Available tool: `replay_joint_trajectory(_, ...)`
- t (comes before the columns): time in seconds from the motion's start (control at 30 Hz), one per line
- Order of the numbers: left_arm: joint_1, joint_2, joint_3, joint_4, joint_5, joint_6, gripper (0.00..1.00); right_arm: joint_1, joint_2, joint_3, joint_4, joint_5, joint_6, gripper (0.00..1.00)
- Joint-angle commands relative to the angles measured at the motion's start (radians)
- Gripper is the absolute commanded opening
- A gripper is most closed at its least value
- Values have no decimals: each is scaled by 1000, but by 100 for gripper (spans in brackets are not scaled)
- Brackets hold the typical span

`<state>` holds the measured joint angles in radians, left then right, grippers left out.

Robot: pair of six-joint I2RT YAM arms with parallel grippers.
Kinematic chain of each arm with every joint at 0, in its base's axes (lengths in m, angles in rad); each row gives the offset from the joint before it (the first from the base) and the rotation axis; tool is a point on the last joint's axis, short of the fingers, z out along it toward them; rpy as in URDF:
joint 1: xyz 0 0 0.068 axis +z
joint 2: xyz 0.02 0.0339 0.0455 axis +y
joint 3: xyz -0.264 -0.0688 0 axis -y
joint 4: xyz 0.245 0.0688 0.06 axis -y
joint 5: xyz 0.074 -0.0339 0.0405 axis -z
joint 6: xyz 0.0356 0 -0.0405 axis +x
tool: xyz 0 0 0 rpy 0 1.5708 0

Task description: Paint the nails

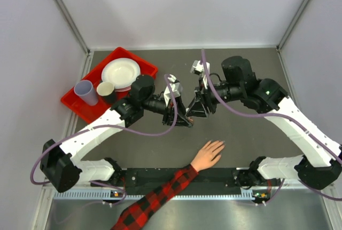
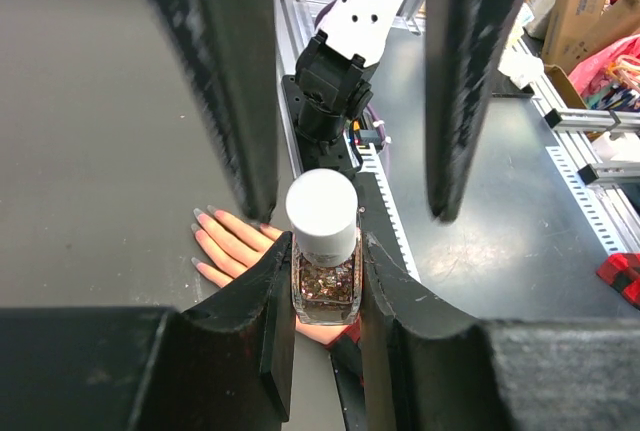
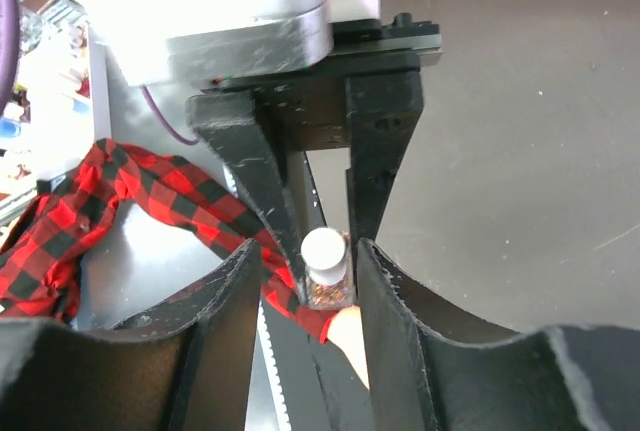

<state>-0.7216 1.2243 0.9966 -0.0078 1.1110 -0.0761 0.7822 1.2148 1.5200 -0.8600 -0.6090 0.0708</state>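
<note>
Top external view shows me both arms bent in toward the middle of the dark table (image 1: 240, 134). The left claw (image 1: 183, 119) and the right claw (image 1: 196, 108) meet tip to tip there. A hand (image 1: 208, 155) lies flat on the table nearer to me than the claws and apart from them. Its fingers are spread, and a red-and-black plaid sleeve (image 1: 160, 198) runs back over the near edge. The nails are too small for me to make out from up there. On the left wrist camera I can see the nails (image 2: 201, 213) at the ends of the fingers, and they look pale grey. On that same camera the left claw is squeezed tight on a little glass bottle (image 2: 322, 251) full of glitter. The bottle stands straight up and has a white cap (image 2: 322, 209). The right claw's two dark fingers (image 2: 240, 81) stand wide apart, one on each side of the cap. I cannot see them touching it. The right wrist camera shows the same thing from the other side, with the bottle between my spread fingers. At the far left of the table sits a red tray (image 1: 72, 104). It holds a white plate (image 1: 121, 72) and two cups (image 1: 85, 91).
</note>
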Motion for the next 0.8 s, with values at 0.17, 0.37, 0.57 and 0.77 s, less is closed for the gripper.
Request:
replay_joint_trajectory(0.17, -1, -19, 43, 32, 24, 4, 0, -5, 46, 83, 18, -41, -17, 31)
replay_joint_trajectory(0.37, 1, -42, 46, -19, -147, 45, 0, -5, 31, 28, 10, -43, -23, 9)
replay_joint_trajectory(0.57, 13, -60, 48, -34, -434, 52, 0, 29, -72, -104, 134, 171, 116, 0)
replay_joint_trajectory(0.77, 40, -108, 2, 43, -697, 10, 0, 373, -65, -196, 208, 1068, 464, 0)
